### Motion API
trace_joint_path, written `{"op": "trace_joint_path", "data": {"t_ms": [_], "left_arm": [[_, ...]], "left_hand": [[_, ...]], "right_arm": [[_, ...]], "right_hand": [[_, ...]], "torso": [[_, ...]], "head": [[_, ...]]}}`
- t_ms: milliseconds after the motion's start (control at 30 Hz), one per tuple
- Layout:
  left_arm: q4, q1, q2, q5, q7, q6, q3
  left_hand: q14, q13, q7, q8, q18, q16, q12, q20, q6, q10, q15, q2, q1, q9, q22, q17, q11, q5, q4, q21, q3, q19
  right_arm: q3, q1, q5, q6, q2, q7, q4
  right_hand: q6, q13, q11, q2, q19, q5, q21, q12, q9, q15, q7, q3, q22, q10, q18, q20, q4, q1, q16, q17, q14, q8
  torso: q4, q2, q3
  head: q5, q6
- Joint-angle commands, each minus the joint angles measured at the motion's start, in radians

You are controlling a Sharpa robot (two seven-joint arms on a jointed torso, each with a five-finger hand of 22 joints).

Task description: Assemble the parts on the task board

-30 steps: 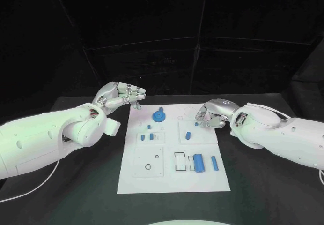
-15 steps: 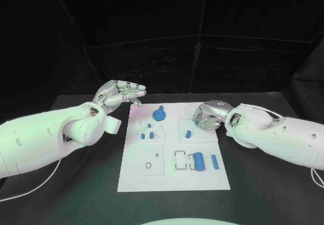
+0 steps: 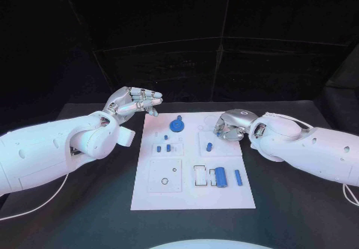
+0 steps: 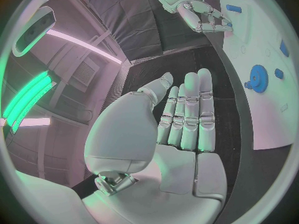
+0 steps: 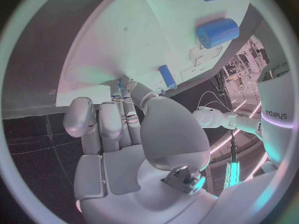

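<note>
We've got the black table (image 3: 90, 207) with the flat white rectangular task board (image 3: 193, 199) in the middle, between both arms.

Left hand (image 3: 135, 104) hangs off the board's far left corner, raised, turned on its side. Fingers lie side by side, nearly straight, nothing in them. Pose hardly differs from a second ago. We read it as idle.

Right hand (image 3: 230, 127) is the active one. A second ago it was already about where it is now, over the far right part of the board. Fingers are curled down toward the surface. In the right wrist view its fingertips (image 5: 124, 92) are at the board, and something small and blue shows right at them. Whether that is pinched or just touched, we cannot tell.

Parts, big to small:
- blue round gear-like disc (image 3: 176, 126), between the two hands, nearer the left.
- fat blue cylinder (image 3: 221, 177), well toward us from the right hand, beside a slim blue rod (image 3: 238, 178).
- short blue peg (image 3: 208, 147), just on our side of the right hand.
- small blue pieces (image 3: 163, 148) in the left middle block.

Our read: the right hand is closing in for a pick or an insert at the far right. Most parts lie loose, so assembly looks early.
</note>
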Motion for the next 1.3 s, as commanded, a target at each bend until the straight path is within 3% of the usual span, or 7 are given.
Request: {"op": "trace_joint_path", "data": {"t_ms": [33, 267, 1000, 1300], "left_arm": [[0.001, 0.001, -0.001, 0.008, 0.017, 0.011, 0.001], [-0.001, 0.001, -0.001, 0.008, 0.018, 0.014, 0.001], [-0.022, 0.001, 0.000, 0.008, 0.017, 0.011, 0.000], [-0.031, 0.001, 0.002, 0.008, 0.016, 0.010, 0.000]], "left_hand": [[0.007, -0.001, 0.004, -0.003, 0.012, -0.006, -0.004, 0.000, 0.000, 0.000, 0.002, 0.009, -0.003, -0.001, -0.002, -0.002, 0.003, 0.001, 0.000, -0.006, -0.007, 0.005], [0.007, -0.001, 0.005, -0.003, 0.012, -0.007, -0.004, 0.001, 0.000, -0.001, 0.002, 0.010, -0.001, -0.002, -0.003, -0.003, 0.004, 0.001, -0.001, -0.008, -0.007, 0.006], [0.007, -0.001, 0.007, -0.005, 0.012, -0.012, -0.005, 0.001, -0.005, -0.005, 0.004, 0.013, 0.001, -0.004, -0.008, -0.008, 0.006, 0.001, -0.003, -0.013, -0.011, 0.007], [0.007, -0.001, 0.007, -0.005, 0.012, -0.012, -0.005, 0.001, -0.005, -0.005, 0.004, 0.013, 0.001, -0.004, -0.008, -0.008, 0.006, 0.001, -0.003, -0.013, -0.011, 0.007]], "right_arm": [[-0.006, -0.008, -0.034, 0.038, 0.004, -0.027, 0.001], [-0.006, -0.012, -0.062, 0.003, 0.008, -0.045, 0.012], [-0.005, -0.013, -0.003, -0.188, -0.049, -0.022, 0.086], [-0.001, -0.010, 0.041, -0.227, -0.098, 0.002, 0.160]], "right_hand": [[0.014, 0.004, -0.004, 0.013, 0.008, -0.015, 0.009, 0.001, 0.002, -0.010, -0.002, 0.023, 0.010, 0.017, -0.003, -0.002, 0.000, 0.011, 0.007, 0.002, 0.016, 0.006], [0.028, 0.003, -0.007, 0.009, 0.014, -0.023, 0.017, -0.009, 0.001, -0.012, -0.005, 0.051, 0.024, 0.030, -0.005, -0.005, 0.005, 0.005, 0.010, 0.003, 0.016, 0.005], [0.033, 0.003, -0.008, -0.002, 0.022, -0.027, 0.026, -0.019, -0.001, -0.013, -0.005, 0.067, 0.039, 0.036, -0.008, -0.006, 0.007, -0.005, 0.016, 0.007, 0.018, 0.001], [0.033, 0.002, -0.007, -0.010, 0.024, -0.017, 0.029, -0.026, -0.002, -0.013, -0.004, 0.079, 0.044, 0.038, -0.009, -0.006, 0.006, -0.004, 0.019, 0.009, 0.019, -0.003]], "torso": [[-0.0004, 0.000, 0.0006], [0.0001, 0.000, 0.0000], [0.0005, -0.001, -0.0005], [0.0000, -0.001, -0.0009]], "head": [[-0.001, -0.002], [-0.003, -0.005], [0.001, -0.003], [0.004, -0.004]]}}
